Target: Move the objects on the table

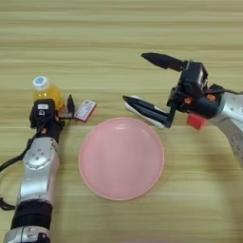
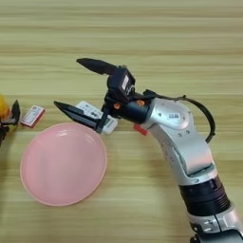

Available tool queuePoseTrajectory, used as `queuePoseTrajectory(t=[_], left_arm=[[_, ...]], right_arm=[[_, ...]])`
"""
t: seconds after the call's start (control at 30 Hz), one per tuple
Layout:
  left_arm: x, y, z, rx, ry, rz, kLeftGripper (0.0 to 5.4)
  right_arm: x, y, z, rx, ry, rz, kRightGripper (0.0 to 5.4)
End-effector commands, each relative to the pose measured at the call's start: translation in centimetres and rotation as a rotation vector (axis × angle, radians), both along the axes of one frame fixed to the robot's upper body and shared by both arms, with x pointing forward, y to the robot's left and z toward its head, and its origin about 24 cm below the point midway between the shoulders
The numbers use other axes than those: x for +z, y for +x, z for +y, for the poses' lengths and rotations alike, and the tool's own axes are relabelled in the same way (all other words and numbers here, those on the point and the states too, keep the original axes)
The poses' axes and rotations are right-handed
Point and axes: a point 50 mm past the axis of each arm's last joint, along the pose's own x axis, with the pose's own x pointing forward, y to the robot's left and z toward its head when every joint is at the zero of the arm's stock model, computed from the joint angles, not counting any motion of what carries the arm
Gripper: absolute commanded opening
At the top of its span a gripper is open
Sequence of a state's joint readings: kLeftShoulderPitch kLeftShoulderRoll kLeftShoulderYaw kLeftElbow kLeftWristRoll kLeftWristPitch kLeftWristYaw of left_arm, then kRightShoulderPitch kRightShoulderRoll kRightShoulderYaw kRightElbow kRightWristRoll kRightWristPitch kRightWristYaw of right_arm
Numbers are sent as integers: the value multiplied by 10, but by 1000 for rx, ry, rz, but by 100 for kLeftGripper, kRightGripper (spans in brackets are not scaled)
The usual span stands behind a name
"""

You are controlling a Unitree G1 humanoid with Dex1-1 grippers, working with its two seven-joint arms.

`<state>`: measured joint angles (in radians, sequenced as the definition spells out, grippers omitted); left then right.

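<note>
My right gripper (image 2: pixel 67 82) is open wide above the table (image 1: pixel 118 28), just beyond the pink plate's far rim. Its lower finger (image 1: pixel 147 110) lies over the white remote (image 2: pixel 90 109), which shows on both sides of that finger. The upper finger (image 1: pixel 163 61) points left, high above the wood. The small red cube (image 1: pixel 195 122) sits by the right wrist, partly tucked under it. At the left, the orange drink bottle (image 1: pixel 46 90) with its white cap stands upright right in front of my left gripper (image 1: pixel 50 107).
The large round pink plate (image 1: pixel 121 159) lies in the near middle. A small red-and-white box (image 1: pixel 85 110) rests between the bottle and the plate. My left forearm (image 1: pixel 38 166) runs along the near left edge.
</note>
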<state>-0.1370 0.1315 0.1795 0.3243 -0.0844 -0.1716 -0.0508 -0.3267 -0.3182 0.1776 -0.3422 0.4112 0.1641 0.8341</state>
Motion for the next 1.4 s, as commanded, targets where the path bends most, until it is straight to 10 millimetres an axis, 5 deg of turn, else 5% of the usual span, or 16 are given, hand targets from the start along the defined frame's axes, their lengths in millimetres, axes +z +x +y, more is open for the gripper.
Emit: queuePoseTrajectory(t=[0.03, 0.27, 0.87, 1.4], left_arm=[[2, 2, -3, -11, 1, -13, 476], [3, 2, -3, -11, -1, -21, 536], [40, -10, 0, 16, -4, -260, 536], [99, -19, -1, -8, 81, -502, 536]], right_arm=[[5, 0, -2, -5, 3, -25, 540], [5, 0, -2, -5, 4, -25, 540], [5, -1, -1, -2, 6, -29, 540], [2, 0, 0, -6, 11, -18, 540]])
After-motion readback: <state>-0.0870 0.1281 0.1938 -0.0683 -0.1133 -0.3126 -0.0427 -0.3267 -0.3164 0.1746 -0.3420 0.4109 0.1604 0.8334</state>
